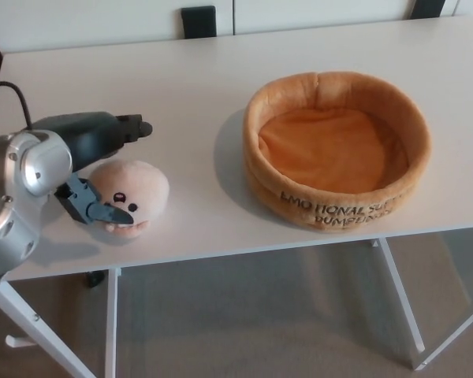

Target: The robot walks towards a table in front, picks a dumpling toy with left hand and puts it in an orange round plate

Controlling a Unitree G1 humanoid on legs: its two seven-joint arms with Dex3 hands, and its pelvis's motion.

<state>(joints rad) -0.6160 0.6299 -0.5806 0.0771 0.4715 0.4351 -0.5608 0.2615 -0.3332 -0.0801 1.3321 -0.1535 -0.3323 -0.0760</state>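
Pale dumpling toy (132,193) left of empty orange plate (337,150)

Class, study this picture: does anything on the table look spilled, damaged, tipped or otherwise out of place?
Nothing stands out. The dumpling toy sits face-forward on the table, the left hand around it, and the orange plate sits upright and empty.

Single head view, looking steeply down, near table (221,71).

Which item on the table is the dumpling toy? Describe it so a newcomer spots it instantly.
On the white table, look left of the big orange round plate, near the front edge. The dumpling toy is the small, pale peach plush ball with black dot eyes, flanked by the left hand; nothing else there has a face.
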